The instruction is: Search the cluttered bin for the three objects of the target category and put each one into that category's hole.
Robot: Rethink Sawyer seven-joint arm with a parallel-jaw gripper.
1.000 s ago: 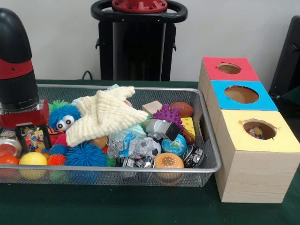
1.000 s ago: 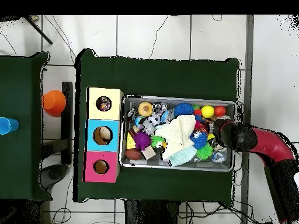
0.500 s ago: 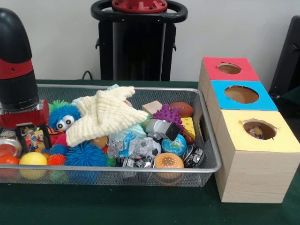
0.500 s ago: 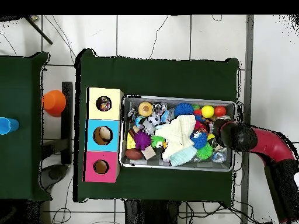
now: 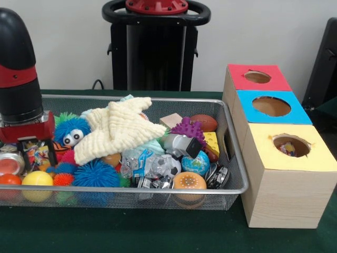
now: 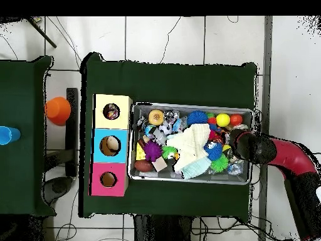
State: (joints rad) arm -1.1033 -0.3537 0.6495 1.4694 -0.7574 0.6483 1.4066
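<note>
front view has the pincer (image 5: pixel 36 153) down at the left end of the wire bin (image 5: pixel 234 158), fingers spread apart over a colourful packet (image 5: pixel 36 154), nothing gripped as far as i can see. that end is packed tight: yellow ball (image 5: pixel 37 179), spiky blue balls (image 5: pixel 96 174), cream star plush (image 5: pixel 120 126) sprawled across the middle. three hole boxes sit just right of the bin, yellow box (image 5: pixel 287 179) nearest, blue box (image 5: pixel 271 108), red box (image 5: pixel 257 77) furthest. green tabletop (image 5: pixel 158 232) in front is open.

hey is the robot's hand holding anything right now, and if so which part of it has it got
It cannot be told. The hand is down among the toys at one end of the wire bin, with a colourful item between its prongs, but no grip is visible.
</note>
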